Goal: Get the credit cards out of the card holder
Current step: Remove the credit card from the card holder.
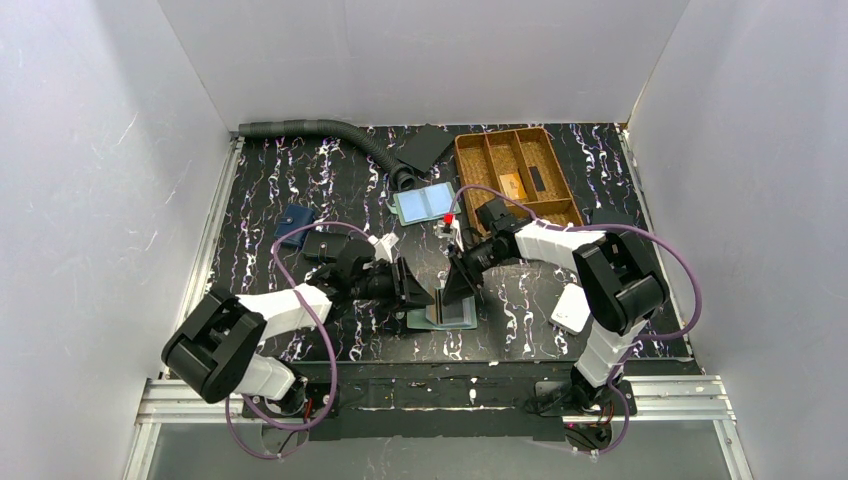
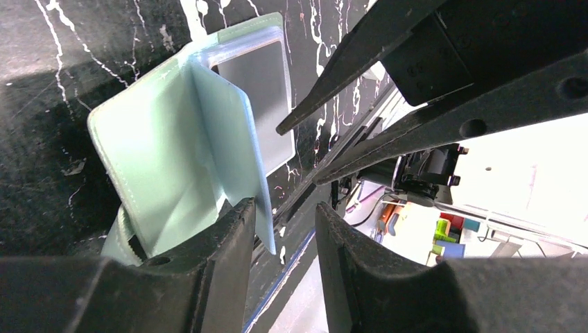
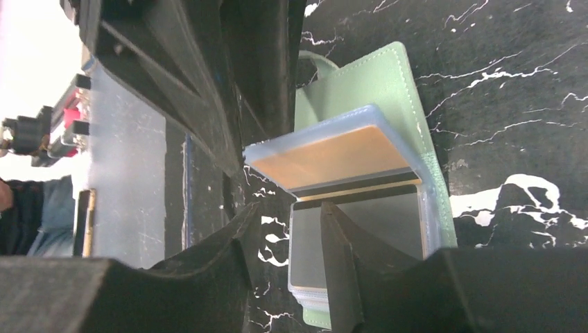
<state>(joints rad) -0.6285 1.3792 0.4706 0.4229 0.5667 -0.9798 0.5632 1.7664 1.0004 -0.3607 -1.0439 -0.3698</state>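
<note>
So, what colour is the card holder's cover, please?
Pale mint green; the card holder shows best in left wrist view.

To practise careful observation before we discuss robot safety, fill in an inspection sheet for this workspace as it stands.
Surface: black tabletop with white veining.
Job's things: teal-green bifold card holder open; credit cards inside its clear sleeves.
Clutter: wooden divided tray, pale-blue-panelled holder, navy pouch, grey ribbed hose.
Grippers: left gripper and right gripper open, at the card holder.
Cables: purple cables loop over both arms.
Surroundings: plain white walls.
</note>
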